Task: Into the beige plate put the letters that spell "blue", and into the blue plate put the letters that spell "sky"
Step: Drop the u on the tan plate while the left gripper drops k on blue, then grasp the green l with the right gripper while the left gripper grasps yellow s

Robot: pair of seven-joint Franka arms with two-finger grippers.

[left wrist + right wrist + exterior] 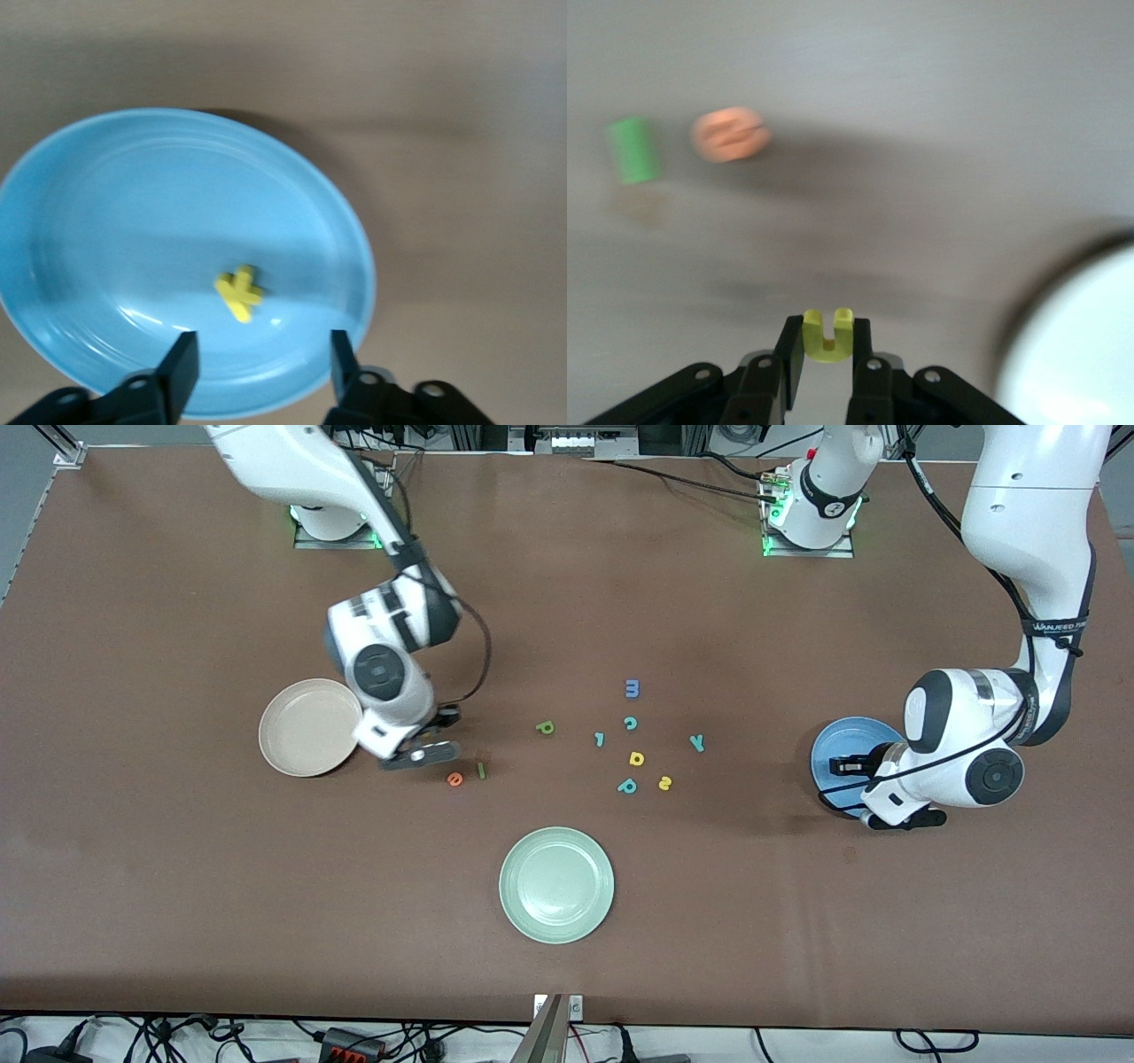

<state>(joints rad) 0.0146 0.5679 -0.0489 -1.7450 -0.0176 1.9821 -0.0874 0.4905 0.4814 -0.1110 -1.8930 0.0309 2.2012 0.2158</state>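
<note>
Foam this light stays pinched by its sides: my right gripper (827, 347) clamps the tiny yellow u-shaped letter (827, 335), my left gripper (262, 361) gapes empty over the round bright blue plate (106, 177).

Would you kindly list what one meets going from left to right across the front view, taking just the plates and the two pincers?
Beige plate → right pincer, holding the yellow u → green plate → left pincer, open over the blue plate.

Blue plate (837, 746) half hidden under left arm, beige plate (1090, 345) blurred, cut off in right wrist view
</note>
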